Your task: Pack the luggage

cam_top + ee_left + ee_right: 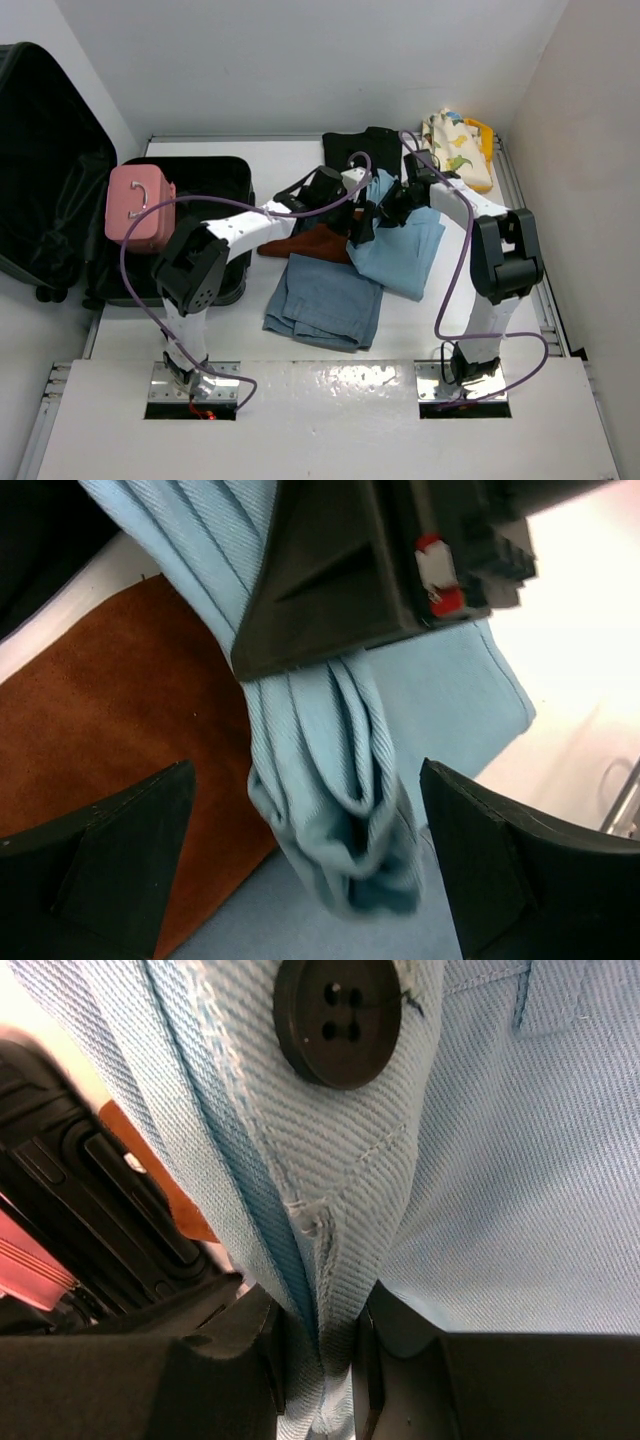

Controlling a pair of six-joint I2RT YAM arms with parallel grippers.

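Centrally on the table (420, 325), both arms meet over the heap of clothes.

Right gripper (366, 224) (320, 1335): jaws pinched tight on a fold of the light-blue twill garment (405, 250) (480, 1160), just below its dark four-hole button (338, 1020).

Left gripper (325, 186) (305, 770): jaws spread wide. The bunched blue cloth (330, 780) hangs between the fingers (130, 850), touching neither.

A rust-brown garment (315, 243) (110, 710) lies beneath, with folded jeans (325, 300) nearer the arm bases.

The luggage (210, 185) lies open at the table's left edge, lid raised against the wall. It is well apart from both grippers, to their left. A pink vanity case (138, 203) sits on it.
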